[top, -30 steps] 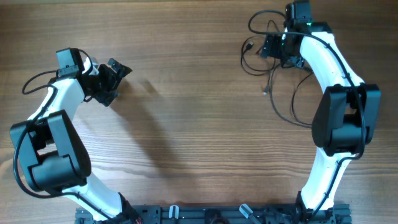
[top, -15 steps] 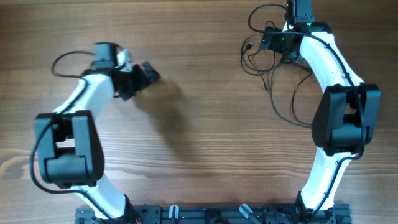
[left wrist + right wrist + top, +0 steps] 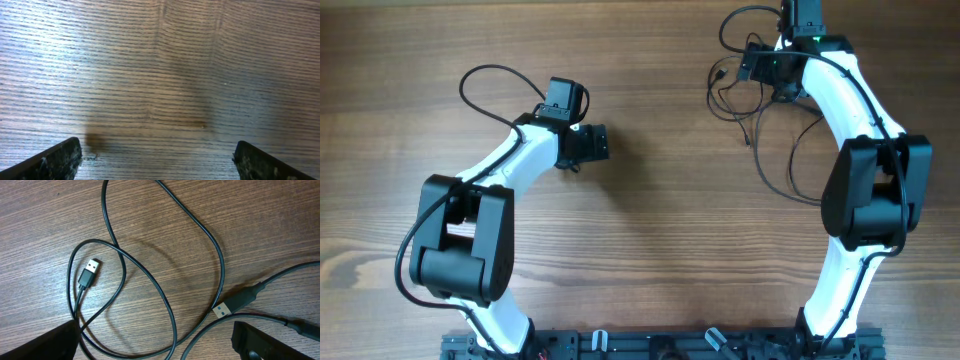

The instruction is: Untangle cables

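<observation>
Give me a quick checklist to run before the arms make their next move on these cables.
1. Right gripper open: ok, jaws wide above the cables.
2. Left gripper open and empty: ok.
3. Left gripper near the cables: not ok, only bare table beneath it.
4. Cables separated: not ok, cords loop and cross each other.
5. Plugs free to grab: ok, two silver-tipped plugs lie uncovered.
6. Which cord lies on top at each crossing: cannot tell.

The tabletop (image 3: pixel 650 230) is matt, fine-grained wood; the cables (image 3: pixel 221 272) have smooth black plastic sheathing, and the USB plug (image 3: pixel 90 268) has a shiny metal tip.
</observation>
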Motion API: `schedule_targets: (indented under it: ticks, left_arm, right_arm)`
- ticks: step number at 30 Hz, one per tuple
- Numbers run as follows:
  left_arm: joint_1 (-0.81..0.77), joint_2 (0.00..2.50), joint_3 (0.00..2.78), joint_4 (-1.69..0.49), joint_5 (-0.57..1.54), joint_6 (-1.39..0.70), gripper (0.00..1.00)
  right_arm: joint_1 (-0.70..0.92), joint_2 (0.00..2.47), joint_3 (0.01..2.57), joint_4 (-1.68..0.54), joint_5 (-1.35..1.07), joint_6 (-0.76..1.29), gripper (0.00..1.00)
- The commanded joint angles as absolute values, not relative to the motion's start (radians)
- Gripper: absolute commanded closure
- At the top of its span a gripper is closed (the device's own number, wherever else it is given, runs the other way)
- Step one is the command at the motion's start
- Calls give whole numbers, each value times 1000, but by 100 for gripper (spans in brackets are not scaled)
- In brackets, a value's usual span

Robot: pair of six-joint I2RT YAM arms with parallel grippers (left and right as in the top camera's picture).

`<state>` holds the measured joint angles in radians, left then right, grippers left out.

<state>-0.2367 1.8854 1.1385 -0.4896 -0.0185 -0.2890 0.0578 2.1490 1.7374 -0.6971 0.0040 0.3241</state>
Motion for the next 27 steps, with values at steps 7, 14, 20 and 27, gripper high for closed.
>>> schedule_targets:
  ticks: [7,14,20,27]
  left_arm:
    - [-239,1897,1129,-489,-43,-269,0]
    - [-238,1897,1129,-490,-43,-269,0]
    - [-257,1874,1129,-490,-43,-269,0]
    - [-335,1648,1129,-490,-43,-269,0]
  right_arm:
    - [60,2154,1741,-693,-1,315,0]
    - [60,2154,1741,-693,-1,315,0]
    - [60,2154,1741,-693,-1,315,0]
    - [60,2154,1741,-693,-1,315,0]
